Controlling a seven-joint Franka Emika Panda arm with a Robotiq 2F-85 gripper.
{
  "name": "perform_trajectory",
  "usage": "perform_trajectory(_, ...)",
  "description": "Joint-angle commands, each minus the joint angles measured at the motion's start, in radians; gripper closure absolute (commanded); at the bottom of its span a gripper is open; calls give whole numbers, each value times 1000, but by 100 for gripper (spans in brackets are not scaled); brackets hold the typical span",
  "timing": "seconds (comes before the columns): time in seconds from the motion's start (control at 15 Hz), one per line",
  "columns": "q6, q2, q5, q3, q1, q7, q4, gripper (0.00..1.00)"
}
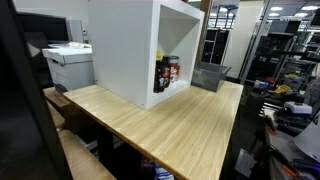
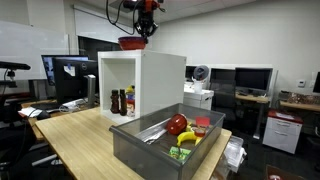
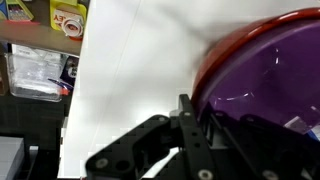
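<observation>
An office-like lab; computer monitors (image 2: 252,78), a printer (image 1: 68,62), a whiteboard (image 2: 20,45) and equipment shelves (image 1: 290,55).

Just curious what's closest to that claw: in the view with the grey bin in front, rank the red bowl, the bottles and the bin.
1. The red bowl: gripped by the gripper, over the white cabinet.
2. The bottles: inside the cabinet, below.
3. The grey bin: in the foreground, lowest of all.

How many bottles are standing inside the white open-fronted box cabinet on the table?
3: one dark glass bottle nearest the side wall of the white box cabinet, a second dark bottle beside it, a red-labelled bottle next. Others may hide behind.
</observation>
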Motion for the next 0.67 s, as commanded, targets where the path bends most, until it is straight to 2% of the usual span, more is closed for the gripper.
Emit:
perform_trajectory(0.0, 4, -1, -9, -1, 3, 7, 1, 92)
perform_trajectory(0.07, 3, -1, -12, -2, 4, 9, 3, 64)
perform_trajectory(0.2, 2, 1, -11, -1, 5, 8, 1, 59)
perform_trajectory(0.6, -4, 7, -10, -2, 4, 9, 3, 27)
